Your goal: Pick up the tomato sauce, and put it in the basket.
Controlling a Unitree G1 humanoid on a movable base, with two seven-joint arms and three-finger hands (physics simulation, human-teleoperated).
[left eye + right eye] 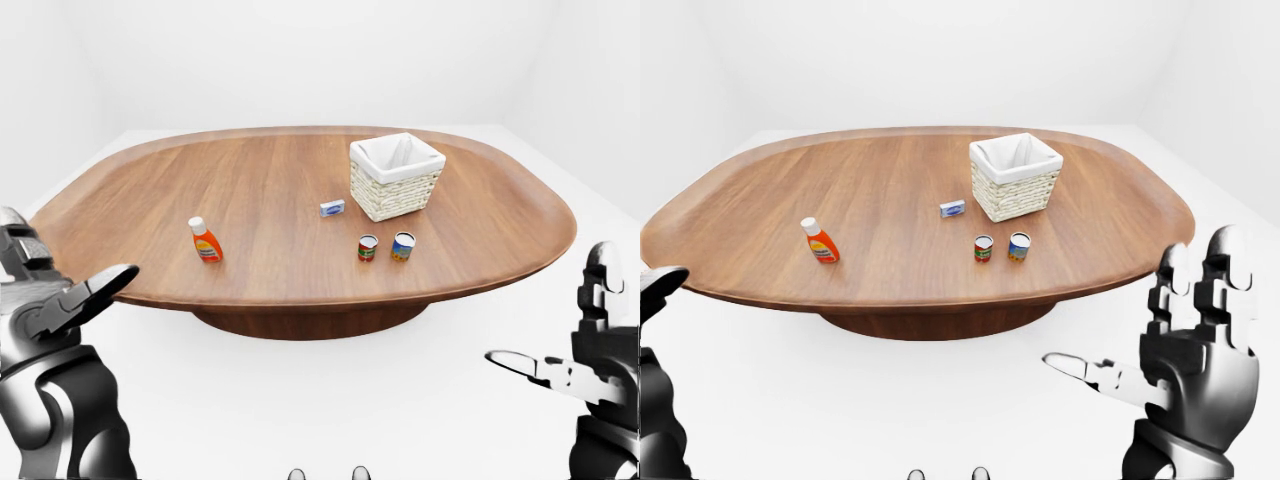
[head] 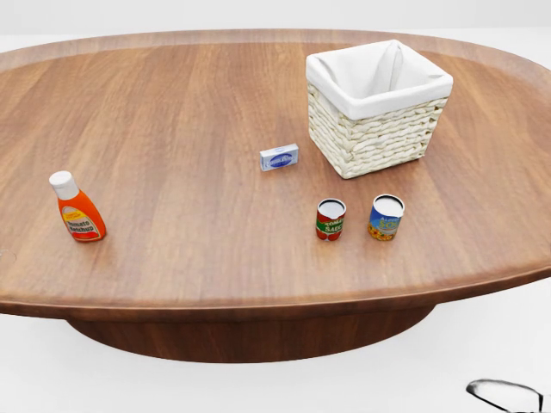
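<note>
The tomato sauce [image 2: 330, 219] is a small can with a red and green label. It stands upright on the wooden table [image 2: 172, 112], below and left of the white wicker basket [image 2: 377, 110] in the head view. The basket has a white cloth lining, and nothing shows inside it. My left hand [image 1: 80, 295] is open, low at the left of the left-eye view, short of the table's near edge. My right hand [image 1: 1170, 365] is open at the lower right of the right-eye view, also short of the table. Neither hand touches anything.
A blue-labelled can [image 2: 386, 217] stands just right of the tomato sauce. An orange ketchup bottle [image 2: 77, 208] stands at the table's left. A small blue-and-white box [image 2: 279, 157] lies left of the basket. The table is a large oval on a central pedestal, with white floor around it.
</note>
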